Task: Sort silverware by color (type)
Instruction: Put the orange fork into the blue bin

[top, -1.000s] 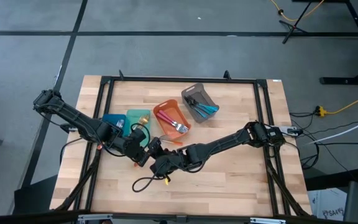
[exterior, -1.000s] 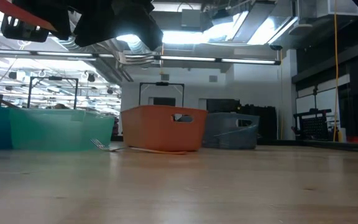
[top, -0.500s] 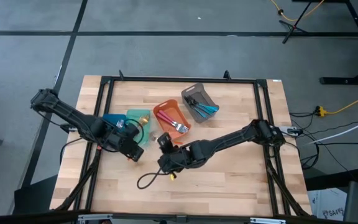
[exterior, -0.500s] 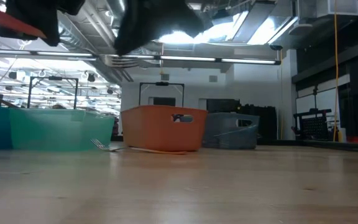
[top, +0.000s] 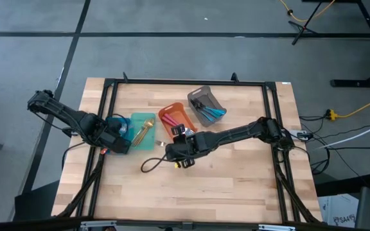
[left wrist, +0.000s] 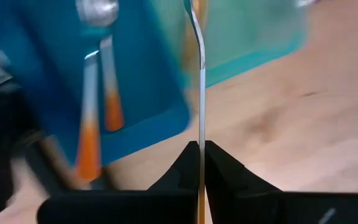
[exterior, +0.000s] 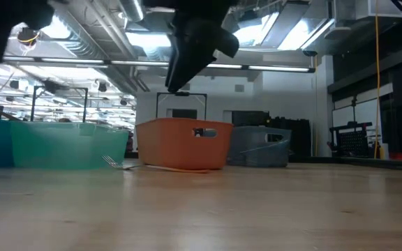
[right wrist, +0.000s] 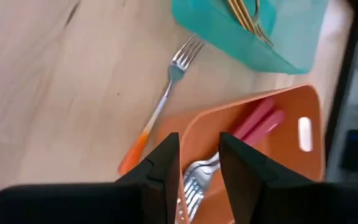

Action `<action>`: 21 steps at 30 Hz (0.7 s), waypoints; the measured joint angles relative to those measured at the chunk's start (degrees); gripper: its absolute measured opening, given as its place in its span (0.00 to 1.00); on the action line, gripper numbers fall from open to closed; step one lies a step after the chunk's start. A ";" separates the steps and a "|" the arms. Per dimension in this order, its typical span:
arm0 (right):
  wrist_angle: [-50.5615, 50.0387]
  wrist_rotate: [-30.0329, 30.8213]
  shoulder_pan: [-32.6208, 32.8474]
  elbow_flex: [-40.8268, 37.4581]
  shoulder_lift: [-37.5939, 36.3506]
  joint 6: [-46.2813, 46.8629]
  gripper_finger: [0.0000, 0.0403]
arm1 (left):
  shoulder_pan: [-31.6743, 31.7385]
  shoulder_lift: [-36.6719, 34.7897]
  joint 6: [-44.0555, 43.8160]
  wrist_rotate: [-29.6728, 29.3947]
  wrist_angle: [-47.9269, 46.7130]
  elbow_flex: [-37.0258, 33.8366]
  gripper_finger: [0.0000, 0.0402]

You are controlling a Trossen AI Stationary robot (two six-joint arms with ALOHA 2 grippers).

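Left gripper, at left centre of the high view over the blue bin, clamped on a slim utensil with its metal shaft running straight out between the fingers; handle colour not clear. Two orange-handled pieces seen lying in the blue bin beyond it.

Right gripper, at centre of the high view beside the orange bin, held with fingers part-way apart and nothing between them, poised above the orange bin's near rim. Red-handled forks visible inside that bin, gold-handled pieces in the teal bin, blue-handled ones in the grey bin.

Key relation: one loose orange-handled fork left on the table between the teal and orange bins. Long axis set on a diagonal, tines toward the teal bin, handle end close against the orange bin's wall. Lay just ahead of and below the right gripper; nearer that arm than the left, judged so from the high view. Approach probably best made across the shaft.
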 joint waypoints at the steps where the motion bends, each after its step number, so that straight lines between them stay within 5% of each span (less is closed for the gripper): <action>1: 0.13 -0.99 -0.35 0.00 0.00 0.65 0.26 | 0.00 0.02 -0.87 0.82 -1.67 0.00 0.01; 21: 2.17 -5.92 -0.52 0.00 0.00 2.36 0.26 | 0.00 0.37 -4.68 6.04 -4.24 -11.70 0.01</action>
